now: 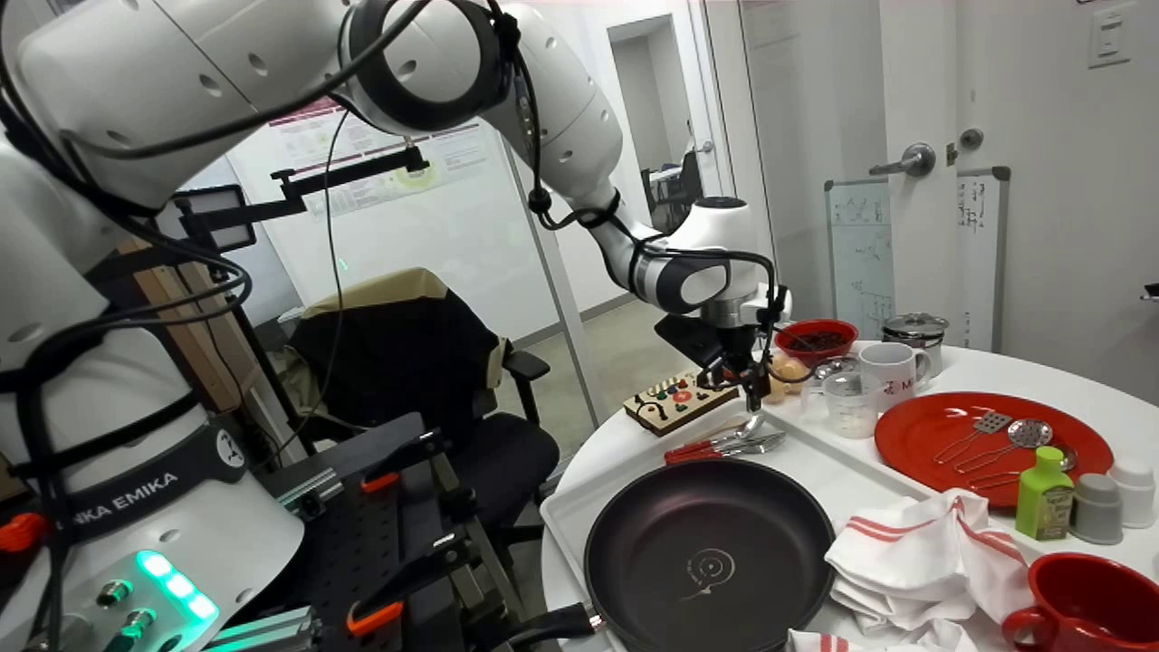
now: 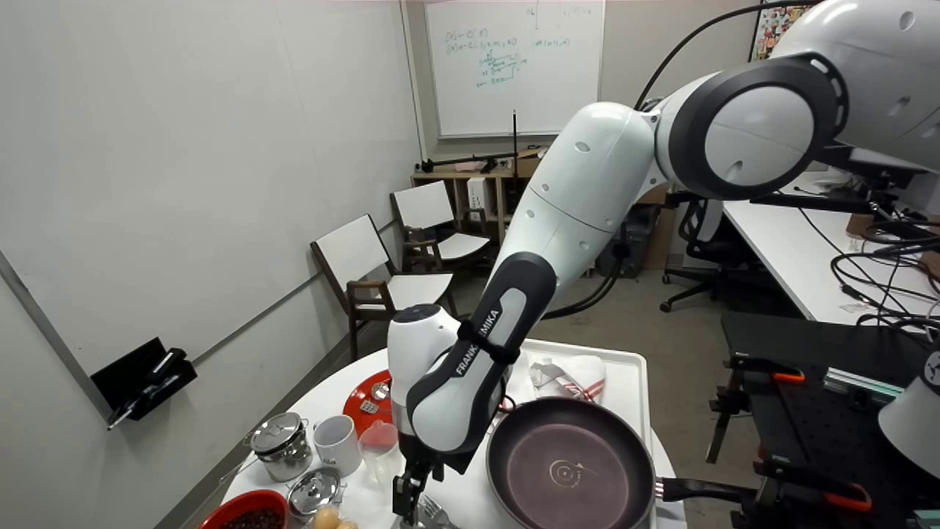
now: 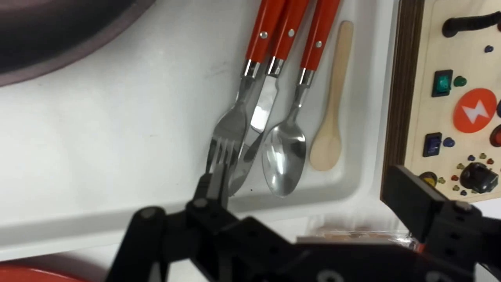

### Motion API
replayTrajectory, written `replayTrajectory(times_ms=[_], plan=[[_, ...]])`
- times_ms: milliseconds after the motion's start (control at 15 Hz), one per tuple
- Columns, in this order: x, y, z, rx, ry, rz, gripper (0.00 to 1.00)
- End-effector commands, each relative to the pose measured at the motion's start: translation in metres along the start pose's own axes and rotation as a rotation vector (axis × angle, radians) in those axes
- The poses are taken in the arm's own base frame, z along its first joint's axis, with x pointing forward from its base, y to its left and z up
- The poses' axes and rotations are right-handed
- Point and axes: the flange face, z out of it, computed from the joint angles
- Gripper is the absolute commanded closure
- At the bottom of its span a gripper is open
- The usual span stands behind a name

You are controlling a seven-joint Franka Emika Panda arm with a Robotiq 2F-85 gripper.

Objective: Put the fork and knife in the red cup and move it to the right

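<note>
The red cup [image 1: 1091, 602] is a wide-mouthed mug with a handle, at the lower right in an exterior view, cut off by the frame. In the wrist view, the fork [image 3: 231, 123] and the knife [image 3: 261, 107], both red-handled, lie side by side on the white tray [image 3: 117, 125]. The fork's tines overlap the knife blade. My gripper [image 3: 307, 176] is open and empty above the tray's end; its left finger covers the fork's tine tips. The gripper also shows above the cutlery in both exterior views [image 1: 751, 394] [image 2: 411, 499].
A red-handled spoon [image 3: 285, 156] and a wooden spoon [image 3: 330, 129] lie beside the knife. A black pan [image 1: 706, 552] fills much of the tray. A switch board [image 1: 679, 403], clear measuring cup [image 1: 851, 407], white mug [image 1: 892, 371], red plate [image 1: 924, 426] and towel [image 1: 924, 561] are around.
</note>
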Motion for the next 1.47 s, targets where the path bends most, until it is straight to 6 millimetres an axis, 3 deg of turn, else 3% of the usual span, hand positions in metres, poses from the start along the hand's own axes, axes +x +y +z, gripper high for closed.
replayTrajectory(times_ms=[0, 333, 1000, 1400], plan=[[0.004, 0.005, 0.011, -0.022, 0.024, 0.046, 0.00], [0.003, 0.013, 0.027, -0.066, 0.004, 0.088, 0.00], [-0.004, -0.026, 0.036, -0.047, 0.023, 0.022, 0.00], [-0.006, -0.015, 0.056, -0.080, -0.028, 0.048, 0.00]])
